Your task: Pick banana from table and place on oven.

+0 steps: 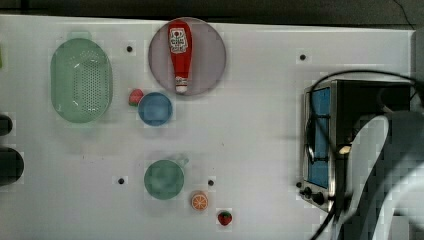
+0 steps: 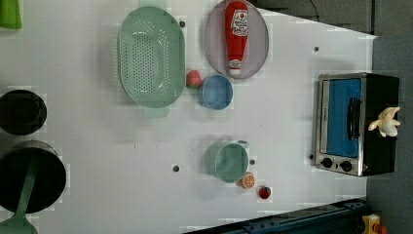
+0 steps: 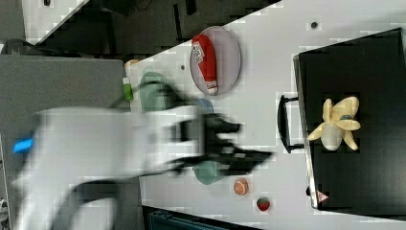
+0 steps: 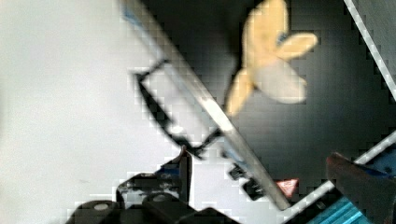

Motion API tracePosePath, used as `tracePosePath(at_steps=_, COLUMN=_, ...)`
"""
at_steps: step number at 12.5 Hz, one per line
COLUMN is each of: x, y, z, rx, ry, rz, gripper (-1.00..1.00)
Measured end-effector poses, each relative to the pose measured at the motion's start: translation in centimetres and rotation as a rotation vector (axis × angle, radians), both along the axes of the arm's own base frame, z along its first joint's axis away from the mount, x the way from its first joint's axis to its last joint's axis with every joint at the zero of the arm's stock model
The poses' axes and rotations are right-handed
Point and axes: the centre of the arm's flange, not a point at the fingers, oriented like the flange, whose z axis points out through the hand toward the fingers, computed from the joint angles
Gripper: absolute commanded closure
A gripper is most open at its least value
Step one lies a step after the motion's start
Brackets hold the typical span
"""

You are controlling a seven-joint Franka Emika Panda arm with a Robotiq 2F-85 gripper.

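In the left view, the peeled yellow toy banana lies on the black toaster oven, near the left view's right edge. In the right view, its long axis runs up-down, peel flaps splayed; the blurred jaws sit over the white surface, well apart. In the wrist view I see them wide, empty. I'd retreat straight, clear of the handle.
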Motion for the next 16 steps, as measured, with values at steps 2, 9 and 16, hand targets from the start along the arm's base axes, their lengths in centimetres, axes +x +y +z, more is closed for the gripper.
tracePosePath(at_steps=2, x=0.3, y=5.7, z=6.2, rx=-0.004, ry=-0.099, rz=-0.024, gripper=-1.0)
tracePosePath(at_steps=9, x=5.0, y=30.2, z=6.1, rx=0.014, ry=-0.125, rz=-0.183, gripper=-1.0)
tracePosePath(at_steps=16, x=2.9, y=30.6, z=-0.6, rx=-0.024, ry=0.026, rz=-0.279, gripper=-1.0)
